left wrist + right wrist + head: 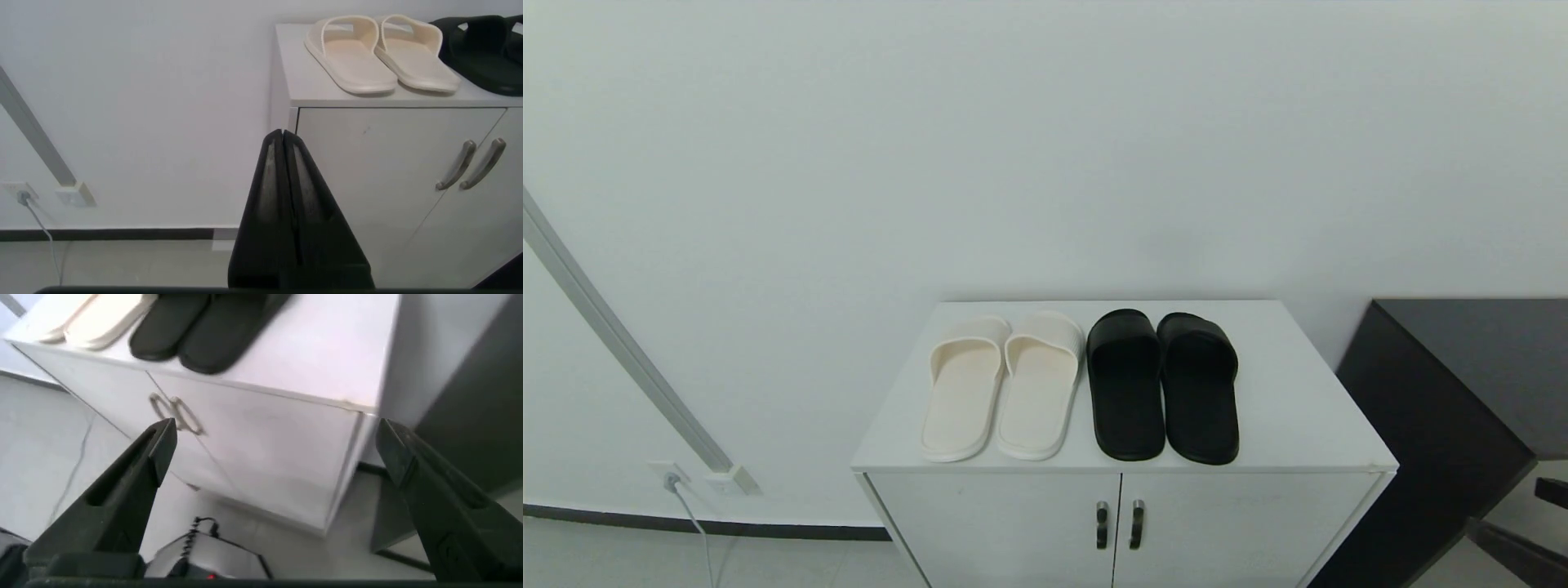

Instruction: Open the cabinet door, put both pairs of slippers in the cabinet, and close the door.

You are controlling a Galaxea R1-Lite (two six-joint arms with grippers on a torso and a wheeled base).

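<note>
A white cabinet [1290, 408] stands against the wall with both doors shut; two dark handles [1119, 523] sit side by side at the doors' middle seam. On its top lie a pair of cream slippers [1001, 388] on the left and a pair of black slippers [1164, 388] on the right, toes to the wall. My left gripper [283, 135] is shut, fingers pressed together, low and to the left of the cabinet [384, 171]. My right gripper [274, 437] is open wide, off the cabinet's front right corner [351, 408], holding nothing.
A dark table [1462, 384] stands close to the cabinet's right side. On the left wall a grey cable duct [613, 335] slants down to a socket with a plugged cord [674, 482]. Open floor lies in front of and left of the cabinet.
</note>
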